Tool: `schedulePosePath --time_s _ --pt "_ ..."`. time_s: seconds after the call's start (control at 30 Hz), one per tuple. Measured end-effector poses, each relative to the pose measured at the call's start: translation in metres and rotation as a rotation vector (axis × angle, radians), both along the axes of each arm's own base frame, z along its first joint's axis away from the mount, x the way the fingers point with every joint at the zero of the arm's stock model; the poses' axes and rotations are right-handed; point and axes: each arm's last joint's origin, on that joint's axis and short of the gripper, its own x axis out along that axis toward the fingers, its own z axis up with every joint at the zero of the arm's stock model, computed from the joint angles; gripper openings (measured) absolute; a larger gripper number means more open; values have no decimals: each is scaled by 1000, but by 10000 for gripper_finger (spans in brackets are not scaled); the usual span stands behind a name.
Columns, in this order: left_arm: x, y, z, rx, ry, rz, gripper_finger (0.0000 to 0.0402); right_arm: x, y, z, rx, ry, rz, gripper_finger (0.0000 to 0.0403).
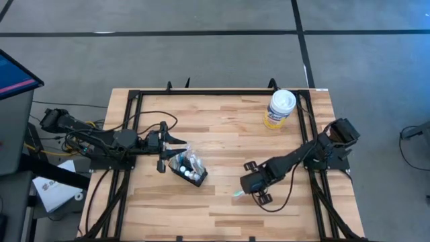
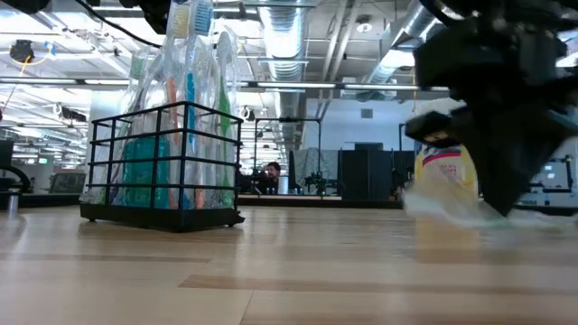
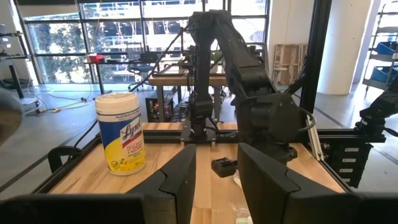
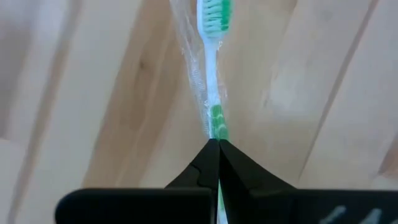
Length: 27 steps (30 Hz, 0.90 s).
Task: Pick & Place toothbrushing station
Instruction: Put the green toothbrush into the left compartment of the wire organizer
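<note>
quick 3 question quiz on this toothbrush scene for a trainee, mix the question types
1. True or false: the right claw is shut on the green toothbrush.
2. What stands upright in the black holder? A wrapped toothbrushes, B wipes, C nothing.
3. Which arm is beside the holder?

Key: 1 true. 2 A. 3 the left arm, its claw at the holder's edge; the yellow canister stands apart near the table's far edge.

One camera looks straight down on the whole wooden surface (image 1: 222,134). Another sits level on it, facing the room behind. Each wrist camera looks past its own fingers, the right very close to the wood. The yellow canister (image 1: 279,109) shows in three views.
</note>
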Motion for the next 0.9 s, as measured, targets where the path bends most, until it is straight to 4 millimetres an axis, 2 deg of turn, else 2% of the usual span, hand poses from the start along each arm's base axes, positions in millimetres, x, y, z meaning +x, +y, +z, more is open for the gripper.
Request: schedulePosePath --time_s 0.3,0.57,0.9 --pt "0 0 0 0 0 0 112 23 6 32 15 -127 79 0" --pt "0 0 0 0 0 0 112 39 -1 51 12 -204 59 0" --pt "0 0 0 0 0 0 112 55 2 81 7 -326 80 0"
